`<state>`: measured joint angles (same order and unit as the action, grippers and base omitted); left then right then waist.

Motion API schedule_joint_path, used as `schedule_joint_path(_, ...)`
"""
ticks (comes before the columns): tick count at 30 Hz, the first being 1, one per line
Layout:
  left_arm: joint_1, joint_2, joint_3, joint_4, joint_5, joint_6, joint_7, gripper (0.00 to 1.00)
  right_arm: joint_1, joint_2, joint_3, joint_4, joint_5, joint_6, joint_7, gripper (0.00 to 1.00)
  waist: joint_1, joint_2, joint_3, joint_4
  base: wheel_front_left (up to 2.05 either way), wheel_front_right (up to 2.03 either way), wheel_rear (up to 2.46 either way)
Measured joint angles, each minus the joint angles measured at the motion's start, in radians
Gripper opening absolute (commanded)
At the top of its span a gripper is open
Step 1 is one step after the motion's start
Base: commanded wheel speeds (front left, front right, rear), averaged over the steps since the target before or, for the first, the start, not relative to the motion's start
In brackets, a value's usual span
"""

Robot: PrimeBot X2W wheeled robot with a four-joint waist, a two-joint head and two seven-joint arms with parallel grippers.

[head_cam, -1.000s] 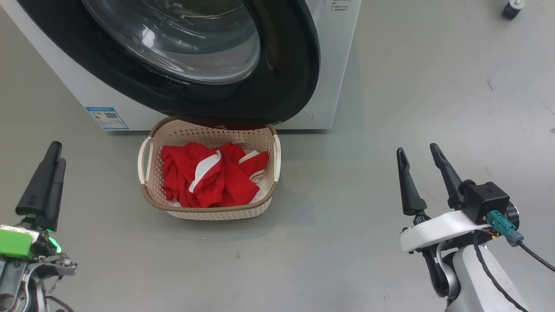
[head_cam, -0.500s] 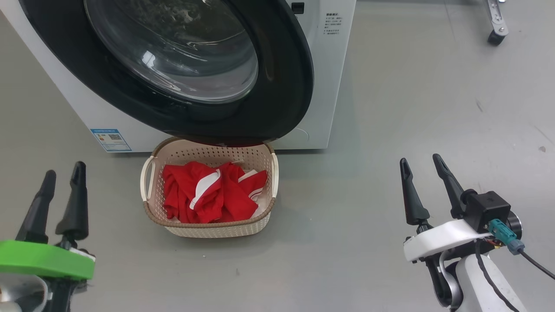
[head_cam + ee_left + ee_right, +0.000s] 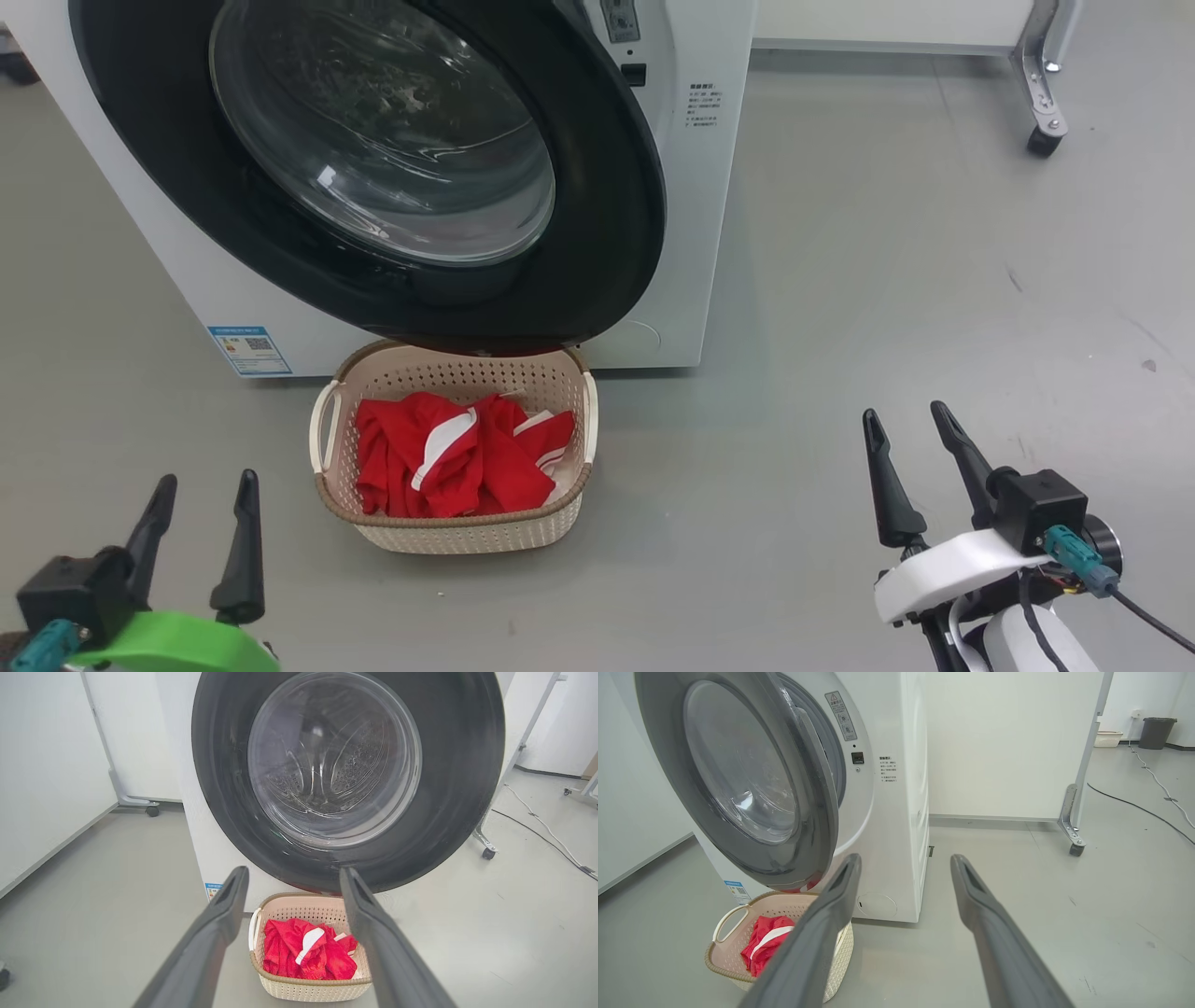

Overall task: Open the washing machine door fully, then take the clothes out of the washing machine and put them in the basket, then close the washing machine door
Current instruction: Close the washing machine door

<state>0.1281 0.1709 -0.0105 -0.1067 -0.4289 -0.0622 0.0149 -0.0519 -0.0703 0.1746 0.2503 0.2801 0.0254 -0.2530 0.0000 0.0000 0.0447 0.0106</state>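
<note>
We are facing the glossy black-rimmed round glass door (image 3: 373, 168), ajar, its free right edge lying nearer our right pincer (image 3: 904, 412) than our left pincer (image 3: 207, 478), both spread and empty.

The left gripper (image 3: 206, 479) sits low on the robot's left side. Its two dark fingers are spread apart, pointing forward and holding nothing, above a green wrist collar (image 3: 177, 644). The right gripper (image 3: 903, 412) is posed the same way on the right, fingers parted and empty. It rises from a white wrist shell (image 3: 943, 567) with a black camera block (image 3: 1041, 509) mounted beside it.
</note>
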Motion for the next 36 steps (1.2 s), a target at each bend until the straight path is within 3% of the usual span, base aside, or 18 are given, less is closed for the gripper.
schedule_joint_path(15, 0.041, -0.053, -0.056, 0.034, 0.081, 0.075, -0.062, 1.0, 0.046, 0.004, 0.004, 0.009, 0.0, 0.0, 0.0, 1.0, 0.0, 0.0, -0.046, -0.011, 0.0, 0.0, 0.0)
schedule_joint_path(36, 0.057, -0.063, -0.085, 0.056, 0.114, 0.11, -0.088, 1.0, 0.061, 0.006, 0.003, 0.008, -0.002, 0.0, 0.0, 1.0, 0.0, 0.0, -0.053, -0.025, 0.0, 0.0, 0.0)
